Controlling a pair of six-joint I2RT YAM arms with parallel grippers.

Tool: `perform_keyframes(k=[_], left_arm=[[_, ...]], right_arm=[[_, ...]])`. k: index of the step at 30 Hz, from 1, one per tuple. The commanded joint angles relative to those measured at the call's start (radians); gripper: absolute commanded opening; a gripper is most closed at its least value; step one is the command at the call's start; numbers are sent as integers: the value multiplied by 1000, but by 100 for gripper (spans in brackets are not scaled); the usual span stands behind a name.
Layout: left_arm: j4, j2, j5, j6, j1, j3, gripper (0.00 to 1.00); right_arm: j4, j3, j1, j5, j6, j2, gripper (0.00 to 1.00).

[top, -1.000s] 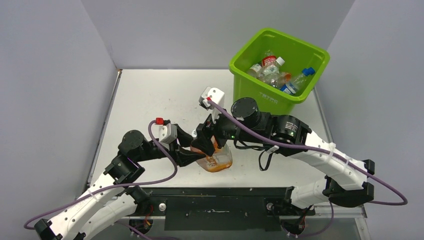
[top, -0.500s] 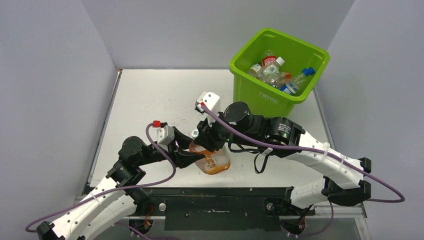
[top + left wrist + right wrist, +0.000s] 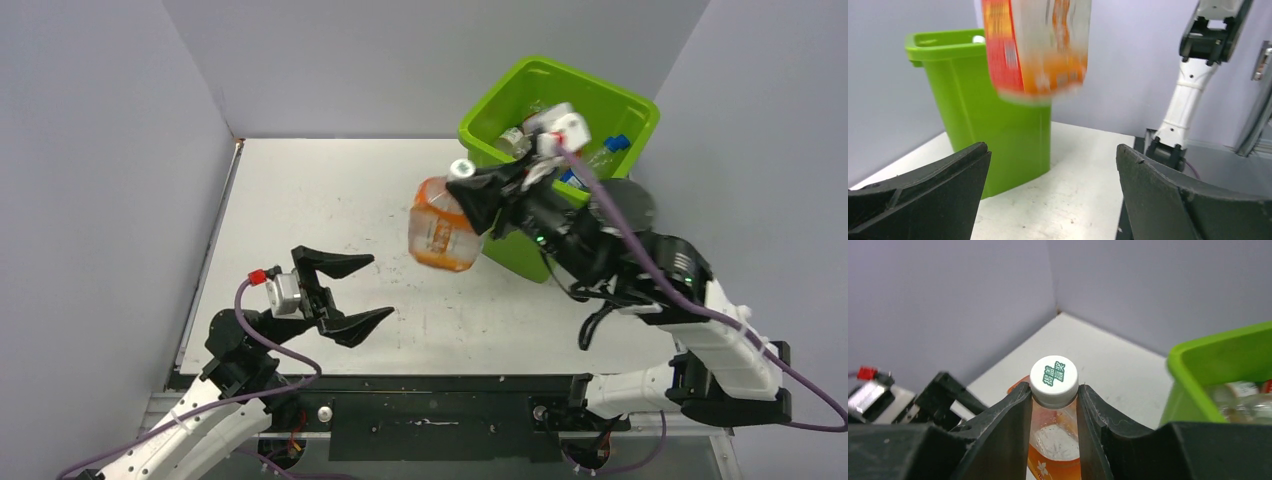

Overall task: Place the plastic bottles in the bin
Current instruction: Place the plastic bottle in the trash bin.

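Observation:
An orange-tinted plastic bottle [image 3: 444,228] with a white cap [image 3: 1054,375] hangs in the air just left of the lime-green bin [image 3: 520,200]. My right gripper [image 3: 472,192] is shut on its neck right under the cap, its body dangling below. In the left wrist view the bottle [image 3: 1038,45] hangs blurred in front of the bin [image 3: 978,105]. My left gripper [image 3: 379,288] stands wide open and empty over the table's near left. Several bottles [image 3: 1243,397] lie inside the bin [image 3: 1220,352], partly hidden by the right wrist in the top view.
Grey walls enclose the white table [image 3: 300,200] on the left, back and right. The bin stands in the far right corner. The right arm's base [image 3: 1173,130] rises at the near edge, right of my left gripper [image 3: 1053,155].
The left gripper let go of the orange bottle, opened wide and drew back to the left. The right gripper took the bottle from the left gripper and carried it up toward the bin.

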Motion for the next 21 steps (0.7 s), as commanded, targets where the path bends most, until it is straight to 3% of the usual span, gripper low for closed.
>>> perform_keyframes(k=[1,7,10,13,17,21], left_arm=[[74,-38,-124,34,3,-15,96],[79,-27,-141,43,11,-21,96],[81,-12,-145,39,12,-22,96],[82,-4,-150,37,12,-23,96],[81,-2,-158,37,11,-25,96],[78,0,-175,38,7,-27,96]], right_arm=[[231,123,-4,334,-162,-58,5],[470,189,-7,629,-502,63,5],[624,203,-78,693,-626,116,5],[609,241,-269,659,-568,172,5],[716,151,-429,709,-571,195,5],[765,44,-615,677,-448,170,5]])
